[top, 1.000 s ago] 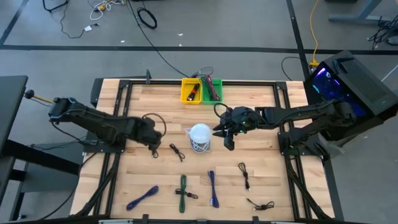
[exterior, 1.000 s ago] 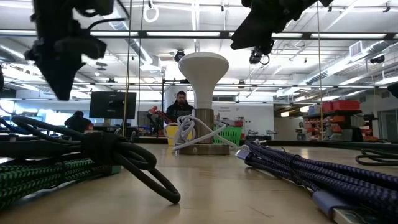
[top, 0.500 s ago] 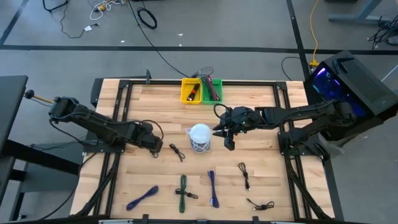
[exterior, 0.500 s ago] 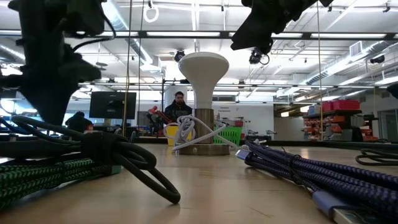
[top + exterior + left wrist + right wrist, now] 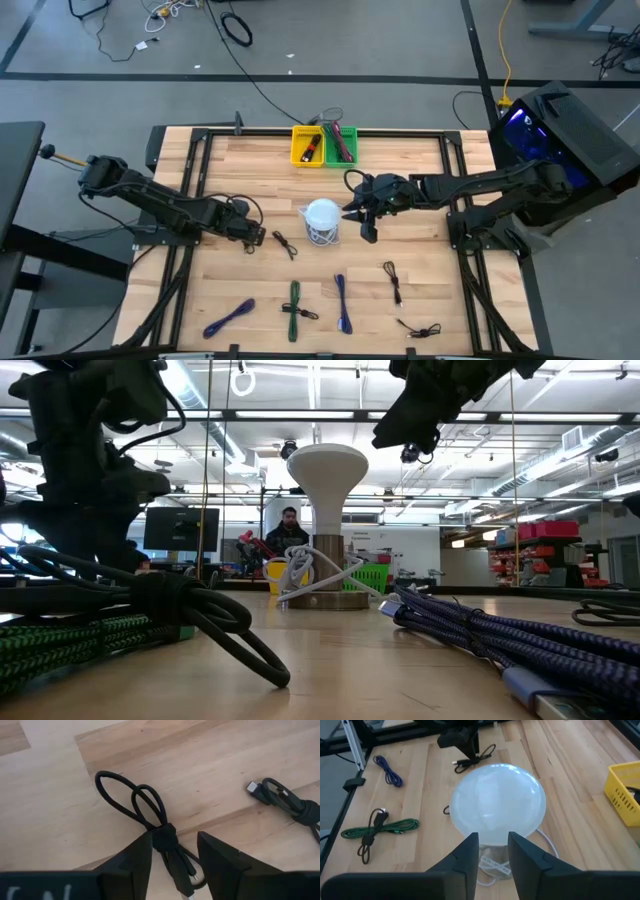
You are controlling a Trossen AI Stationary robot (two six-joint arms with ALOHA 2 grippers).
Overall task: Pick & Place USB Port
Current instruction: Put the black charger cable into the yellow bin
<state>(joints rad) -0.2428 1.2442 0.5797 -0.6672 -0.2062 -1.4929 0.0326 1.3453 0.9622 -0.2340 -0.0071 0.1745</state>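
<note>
A black bundled cable (image 5: 163, 836), tied by a band with two loops at one end, lies flat on the wooden table. My left gripper (image 5: 174, 851) is open and low over it, one finger on each side of the band; in the high view it (image 5: 252, 235) is left of centre. A second black cable (image 5: 285, 245) lies just to its right and also shows in the left wrist view (image 5: 285, 802). My right gripper (image 5: 366, 218) is open, beside and above a white domed stand (image 5: 322, 220) with a white cord at its base. My left gripper stands over the black cable's band (image 5: 163, 836) from above, its open fingers across the cable. I cannot tell whether the fingers (image 5: 137, 857) touch the band or the table. The cable lies flat on the table.
A yellow bin (image 5: 307, 145) and a green bin (image 5: 342, 145) stand at the far edge. Near the front lie a blue cable (image 5: 230, 315), a green cable (image 5: 295, 305), another blue cable (image 5: 343, 300) and two black cables (image 5: 392, 280) (image 5: 420, 328).
My left gripper has gone down and a little toward the table's near edge and right, onto the black bundled cable. My right arm has kept still.
</note>
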